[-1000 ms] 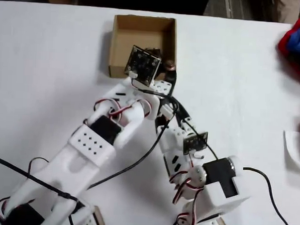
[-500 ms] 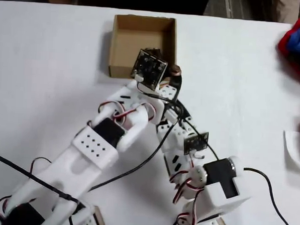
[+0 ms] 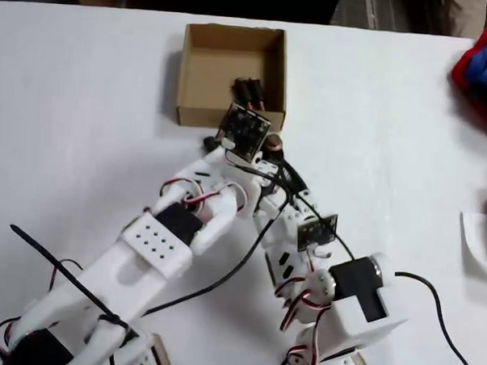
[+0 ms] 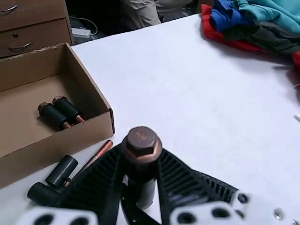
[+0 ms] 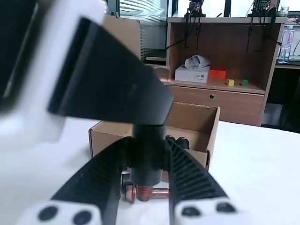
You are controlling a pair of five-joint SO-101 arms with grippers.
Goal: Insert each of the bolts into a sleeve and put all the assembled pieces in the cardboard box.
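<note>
Left wrist view: copper bolt (image 4: 142, 140) upright, clamped tight in left gripper (image 4: 140, 161), just outside the cardboard box (image 4: 101, 126). Black sleeve (image 5: 147, 171) pinched in right gripper (image 5: 147, 150) (copper tip beneath). Two assembled pieces (image 4: 58, 112) inside box; loose bolt (image 4: 97, 156), two spare sleeves (image 4: 61, 171) beside its wall.

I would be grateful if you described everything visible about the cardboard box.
The cardboard box is small, square and open-topped, made of plain brown card, with four upright walls and no lid. It sits flat on the white table, beyond the arms. Inside, two assembled pieces lie side by side on its floor near a corner on the arms' side. Two loose sleeves and a loose bolt lie on the table just outside its near wall.
</note>
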